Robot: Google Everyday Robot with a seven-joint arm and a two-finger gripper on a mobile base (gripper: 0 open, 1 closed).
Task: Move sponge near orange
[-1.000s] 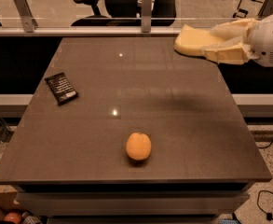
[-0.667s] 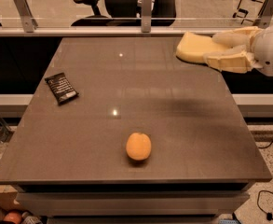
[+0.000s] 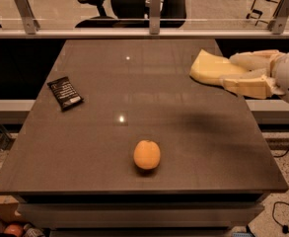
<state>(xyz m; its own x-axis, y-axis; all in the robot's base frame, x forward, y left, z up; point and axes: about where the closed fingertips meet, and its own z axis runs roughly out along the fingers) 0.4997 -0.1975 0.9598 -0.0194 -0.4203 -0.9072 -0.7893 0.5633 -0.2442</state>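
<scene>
The gripper (image 3: 228, 71), reaching in from 3 o'clock, appears clamped on the pale yellow sponge (image 3: 208, 67) at the 2 o'clock edge of the table (image 3: 183, 132). The orange (image 3: 147, 154) sits well apart at 6 o'clock, with a black snack packet (image 3: 65, 93) at 9 o'clock.
</scene>
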